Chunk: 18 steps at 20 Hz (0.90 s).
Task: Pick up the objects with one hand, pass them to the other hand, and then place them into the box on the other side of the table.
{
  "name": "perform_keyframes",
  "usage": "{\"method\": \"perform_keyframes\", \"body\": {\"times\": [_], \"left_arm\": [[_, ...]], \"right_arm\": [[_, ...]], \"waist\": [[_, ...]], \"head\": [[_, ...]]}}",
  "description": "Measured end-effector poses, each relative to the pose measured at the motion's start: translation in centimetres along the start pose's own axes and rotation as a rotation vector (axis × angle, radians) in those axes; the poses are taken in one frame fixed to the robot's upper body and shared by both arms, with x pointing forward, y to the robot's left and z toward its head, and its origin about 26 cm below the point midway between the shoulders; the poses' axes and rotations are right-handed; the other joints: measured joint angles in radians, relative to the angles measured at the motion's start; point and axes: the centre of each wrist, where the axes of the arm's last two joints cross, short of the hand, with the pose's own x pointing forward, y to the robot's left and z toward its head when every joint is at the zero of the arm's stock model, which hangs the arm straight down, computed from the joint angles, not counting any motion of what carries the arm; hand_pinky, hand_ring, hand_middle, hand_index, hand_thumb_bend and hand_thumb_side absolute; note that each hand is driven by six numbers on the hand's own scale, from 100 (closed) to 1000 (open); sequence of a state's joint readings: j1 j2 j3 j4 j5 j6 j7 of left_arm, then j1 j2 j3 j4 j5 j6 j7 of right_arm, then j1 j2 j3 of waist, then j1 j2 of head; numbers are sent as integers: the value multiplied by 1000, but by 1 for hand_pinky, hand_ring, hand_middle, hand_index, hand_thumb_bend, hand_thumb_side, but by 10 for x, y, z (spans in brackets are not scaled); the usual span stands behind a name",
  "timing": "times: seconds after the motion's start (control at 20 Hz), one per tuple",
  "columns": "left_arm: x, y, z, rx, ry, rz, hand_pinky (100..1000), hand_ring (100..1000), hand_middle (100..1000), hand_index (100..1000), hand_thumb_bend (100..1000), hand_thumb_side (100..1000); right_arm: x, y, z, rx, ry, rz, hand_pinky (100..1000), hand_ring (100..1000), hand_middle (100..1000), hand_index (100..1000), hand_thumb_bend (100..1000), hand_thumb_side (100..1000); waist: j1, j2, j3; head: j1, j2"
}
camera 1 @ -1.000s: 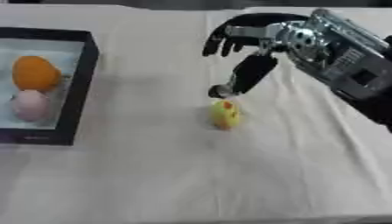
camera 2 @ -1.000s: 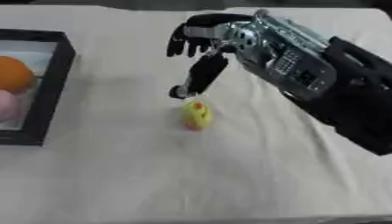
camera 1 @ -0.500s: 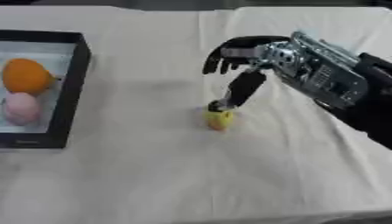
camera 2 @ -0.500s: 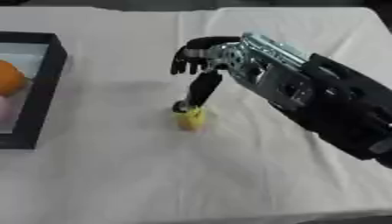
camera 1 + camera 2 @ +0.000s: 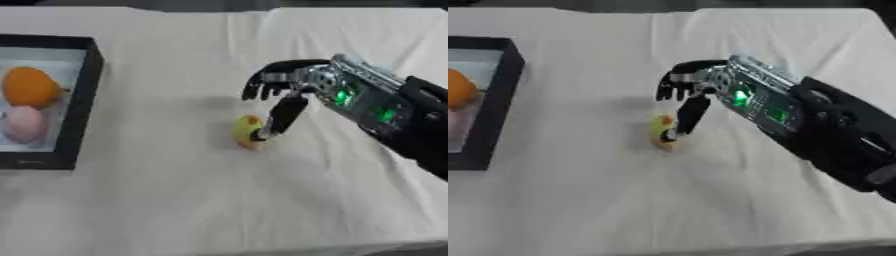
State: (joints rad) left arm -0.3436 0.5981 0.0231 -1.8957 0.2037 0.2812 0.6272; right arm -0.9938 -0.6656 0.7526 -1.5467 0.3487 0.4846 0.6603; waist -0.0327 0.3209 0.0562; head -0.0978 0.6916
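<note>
Reaching in from the right, the right hand [image 5: 284, 87] is held over the middle of the white tablecloth [image 5: 201, 200], its fingers curled at the top and its thumb [image 5: 278, 117] stretched down to touch a small yellow fruit [image 5: 248, 132]. Nothing is gripped; the fruit lies on the cloth. Well to the left, a black box [image 5: 83, 95] is seen with an orange ball [image 5: 29, 86] and a pink ball [image 5: 24, 124] inside it.
</note>
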Motion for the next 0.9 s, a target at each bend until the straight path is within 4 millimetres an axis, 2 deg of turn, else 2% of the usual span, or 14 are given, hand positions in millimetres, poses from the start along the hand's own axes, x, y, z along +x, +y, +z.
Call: {"method": "perform_keyframes", "body": {"times": [0.4,0.9], "left_arm": [[0,-1,0,1,3,4,665,753,775,830,474,579],[-1,-1,1,0,5,8,670,753,772,827,469,581]], "right_arm": [[-15,10,-10,10,46,-13,845,811,792,816,532,272],[-21,15,-23,-17,52,-40,843,809,788,814,529,275]], "waist": [[0,0,6],[0,0,10]], "head": [[-2,0],[-9,0]]}}
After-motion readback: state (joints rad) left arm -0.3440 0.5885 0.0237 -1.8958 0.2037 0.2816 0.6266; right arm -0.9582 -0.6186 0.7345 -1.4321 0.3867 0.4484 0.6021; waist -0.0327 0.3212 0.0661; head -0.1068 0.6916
